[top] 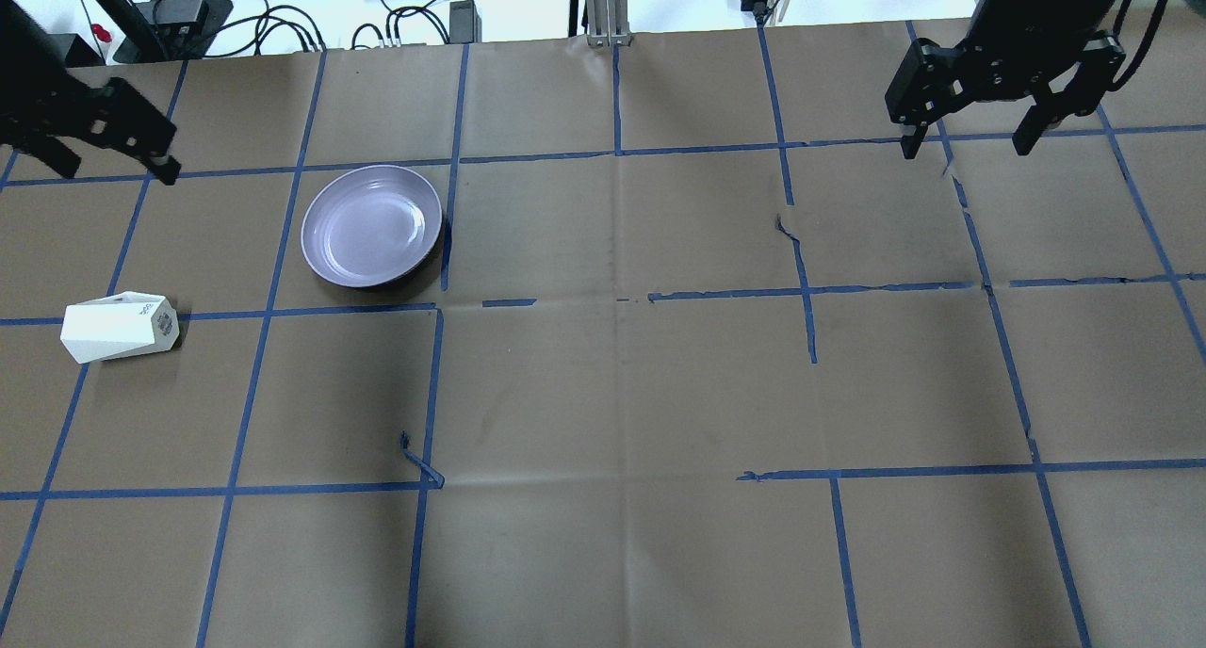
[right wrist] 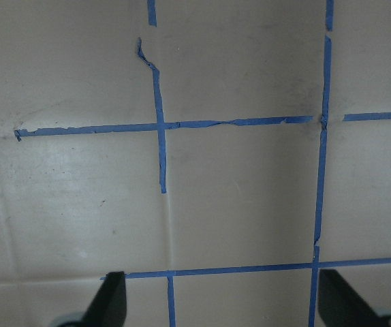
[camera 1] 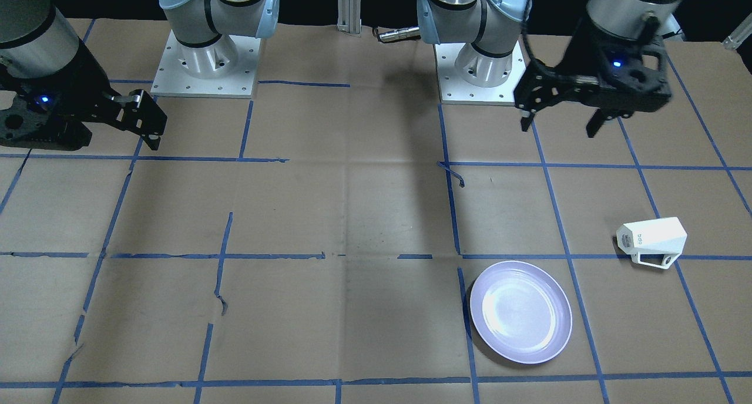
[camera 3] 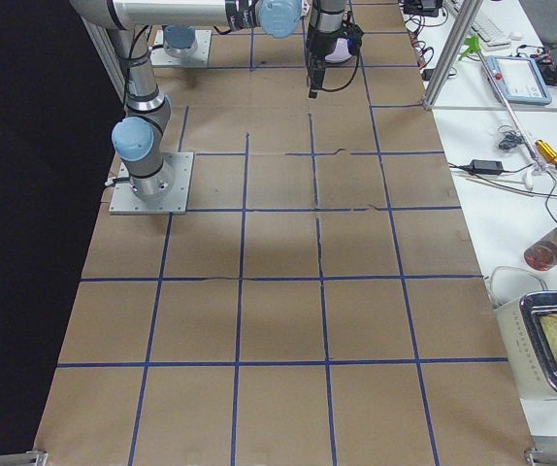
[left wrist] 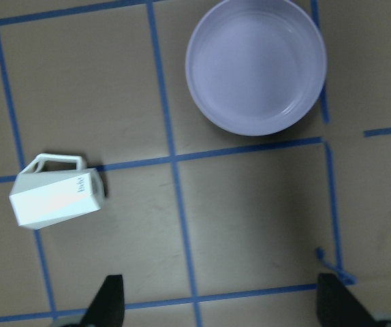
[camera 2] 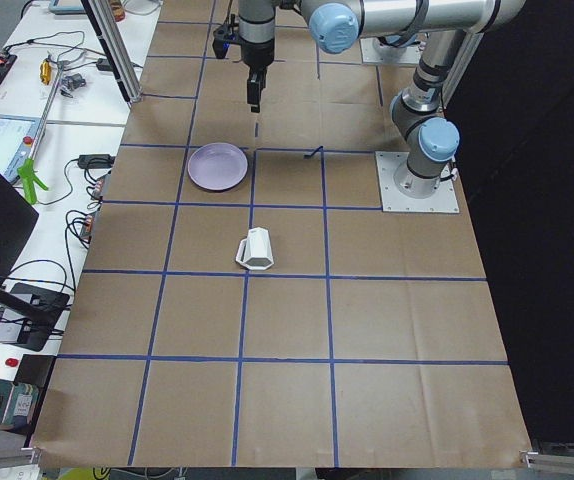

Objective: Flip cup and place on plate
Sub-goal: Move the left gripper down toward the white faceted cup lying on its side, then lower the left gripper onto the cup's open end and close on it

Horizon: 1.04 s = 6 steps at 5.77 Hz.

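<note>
- Approach step: my left gripper hangs at the front view's upper right, jaws spread wide, holding nothing.
- My right gripper is likewise spread and empty.
- The small white faceted mug lies on its side at right, well apart from the round glossy lavender plate.
- Next, I judge: descend, grip its body.

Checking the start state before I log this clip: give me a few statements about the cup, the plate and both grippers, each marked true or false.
1. The cup lies on its side on the table. True.
2. The cup rests on the plate. False: it lies apart from the plate, which holds nothing.
3. The left gripper is shut on the cup. False: it is open above the table and holds nothing.
4. The right gripper is open and holds nothing. True.
</note>
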Motion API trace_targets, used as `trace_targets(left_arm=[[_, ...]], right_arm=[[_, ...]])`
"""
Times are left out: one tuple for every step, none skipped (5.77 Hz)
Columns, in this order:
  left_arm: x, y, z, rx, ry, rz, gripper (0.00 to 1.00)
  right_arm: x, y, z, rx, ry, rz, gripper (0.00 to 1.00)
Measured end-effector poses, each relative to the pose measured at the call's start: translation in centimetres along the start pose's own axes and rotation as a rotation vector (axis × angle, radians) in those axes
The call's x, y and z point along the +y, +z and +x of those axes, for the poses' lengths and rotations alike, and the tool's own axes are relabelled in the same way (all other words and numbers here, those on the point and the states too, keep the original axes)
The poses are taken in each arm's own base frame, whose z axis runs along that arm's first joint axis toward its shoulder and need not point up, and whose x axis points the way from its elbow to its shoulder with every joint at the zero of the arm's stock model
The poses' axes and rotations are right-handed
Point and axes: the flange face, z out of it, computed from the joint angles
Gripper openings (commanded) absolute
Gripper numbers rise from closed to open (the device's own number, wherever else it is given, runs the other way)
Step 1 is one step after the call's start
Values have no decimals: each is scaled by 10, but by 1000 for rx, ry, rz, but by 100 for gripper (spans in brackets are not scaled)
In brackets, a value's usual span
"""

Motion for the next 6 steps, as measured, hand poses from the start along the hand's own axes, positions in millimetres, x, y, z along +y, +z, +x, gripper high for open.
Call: trace_targets(left_arm=[[20, 11, -80, 7, 11, -8, 99], [43, 21, -155, 8, 9, -10, 99], [58, 33, -221, 0, 2, -4, 99], [62, 45, -269, -8, -5, 5, 99], [60, 52, -292, -2, -9, 16, 99], [58, 61, -299, 37, -14, 37, 99]], right_arm=[[0, 0, 0, 0, 0, 0, 100], [0, 0, 0, 0, 0, 0, 100], [0, 0, 0, 0, 0, 0, 100], [0, 0, 0, 0, 0, 0, 100], [0, 0, 0, 0, 0, 0, 100], [0, 0, 0, 0, 0, 0, 100]])
